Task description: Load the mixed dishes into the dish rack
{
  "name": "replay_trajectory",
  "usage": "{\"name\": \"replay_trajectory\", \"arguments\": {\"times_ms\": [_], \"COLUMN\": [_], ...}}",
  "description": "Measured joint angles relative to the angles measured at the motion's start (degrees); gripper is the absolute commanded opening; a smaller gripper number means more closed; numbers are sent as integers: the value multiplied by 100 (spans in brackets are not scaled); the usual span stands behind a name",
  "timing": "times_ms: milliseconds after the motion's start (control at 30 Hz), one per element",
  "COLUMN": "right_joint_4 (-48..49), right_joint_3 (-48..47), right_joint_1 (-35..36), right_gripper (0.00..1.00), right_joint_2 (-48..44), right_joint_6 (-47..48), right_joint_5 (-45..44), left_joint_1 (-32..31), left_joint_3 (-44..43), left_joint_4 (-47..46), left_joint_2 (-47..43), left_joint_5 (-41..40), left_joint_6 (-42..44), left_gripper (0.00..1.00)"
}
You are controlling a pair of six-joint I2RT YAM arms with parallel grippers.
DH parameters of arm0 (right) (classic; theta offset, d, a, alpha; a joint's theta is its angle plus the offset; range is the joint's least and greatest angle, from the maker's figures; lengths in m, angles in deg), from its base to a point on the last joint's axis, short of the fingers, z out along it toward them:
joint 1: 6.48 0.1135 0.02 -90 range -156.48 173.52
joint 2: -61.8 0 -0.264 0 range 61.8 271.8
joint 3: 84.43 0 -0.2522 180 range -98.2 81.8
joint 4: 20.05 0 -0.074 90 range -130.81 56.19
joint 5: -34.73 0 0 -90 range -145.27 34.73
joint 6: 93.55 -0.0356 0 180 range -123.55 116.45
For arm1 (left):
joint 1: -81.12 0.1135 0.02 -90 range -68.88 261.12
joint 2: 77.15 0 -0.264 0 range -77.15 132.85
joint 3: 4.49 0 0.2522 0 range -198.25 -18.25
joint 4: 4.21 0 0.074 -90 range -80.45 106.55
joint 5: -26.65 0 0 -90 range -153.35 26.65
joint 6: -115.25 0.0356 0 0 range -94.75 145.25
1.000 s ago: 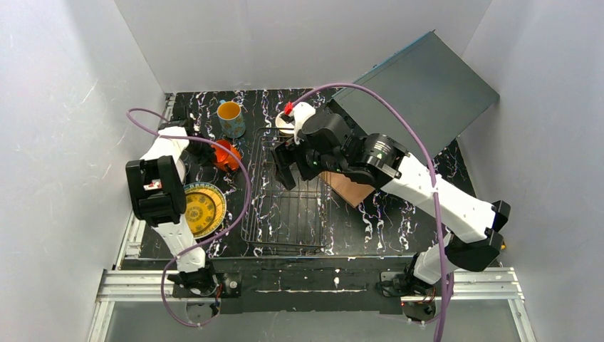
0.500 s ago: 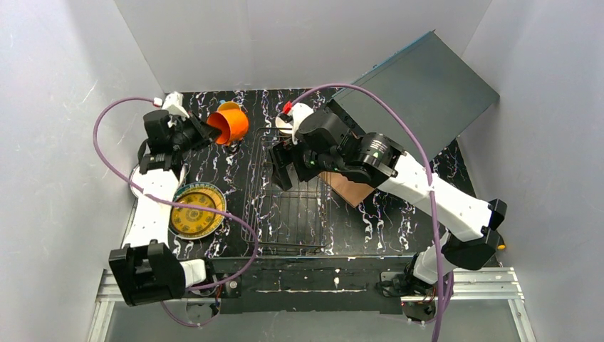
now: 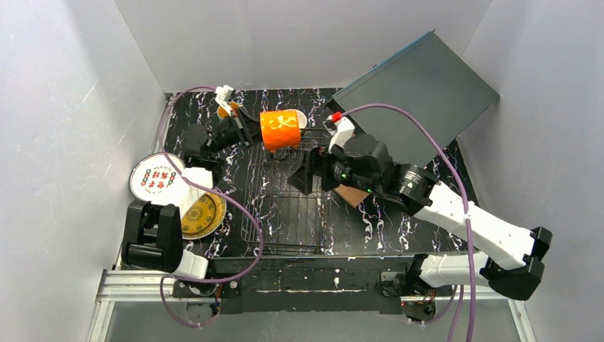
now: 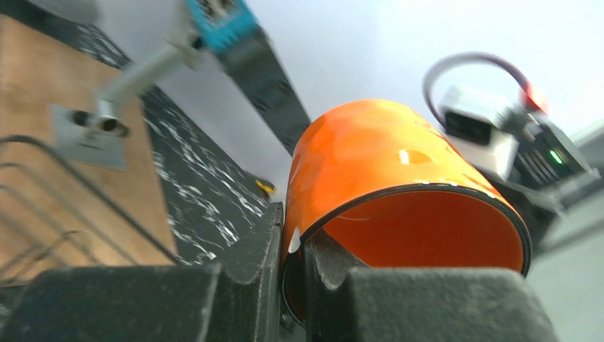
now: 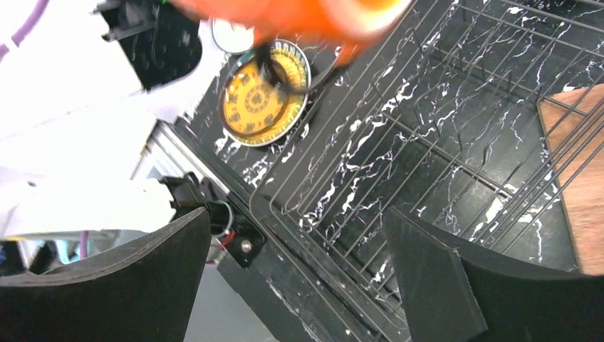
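My left gripper (image 3: 251,132) is shut on the rim of the orange mug (image 3: 280,129) and holds it on its side above the far end of the dish rack (image 3: 285,210). In the left wrist view the fingertips pinch the mug wall (image 4: 384,164), one inside and one outside. My right gripper (image 3: 308,175) is open and empty above the rack's middle (image 5: 427,135). The yellow ornate plate (image 3: 201,214) and the white plate with coloured marks (image 3: 157,176) lie left of the rack. The white-and-tan bowl (image 3: 300,118) peeks out behind the mug. The blue mug is mostly hidden by the left arm.
A large grey slanted panel (image 3: 417,89) leans at the back right. A brown wooden board (image 3: 350,192) lies right of the rack, under the right arm. White walls close in on three sides. The right wrist view shows the yellow plate (image 5: 263,96) beyond the rack's edge.
My left arm lifted the orange mug from the back left and swung it right, over the rack's far end. My right gripper shifted only slightly to the right. The white plate is uncovered.
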Motion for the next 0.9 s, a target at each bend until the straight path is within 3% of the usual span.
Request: {"name": "replay_trajectory", "arguments": {"times_ms": [67,233,367,800,900], "right_joint_4": [367,1311,1744,3296,3416], "right_joint_3": [446,1364,1462,2004,2004], "right_joint_1": [-210,-732,-743,-817,-831], "right_gripper": [100,83,65,60,46], "right_joint_2": [-286,-848,-944,-570,-481], "right_joint_6": [-197,-564,-579,-1056,-1117], "right_joint_5": [87,728,1095,1497,1513], "left_joint_1": [-374,-1154,-1338,-1386,-1388], "left_joint_3": [17,68,136,758,828], "left_joint_4": [-122,42,101,-662,-673], "left_joint_2": [-116,-544,-610,-581,-616], "left_joint_5": [120,227,92,-866,-1067], "left_joint_6": [-4,369,466,271,315], "left_gripper": [0,0,0,0,0]}}
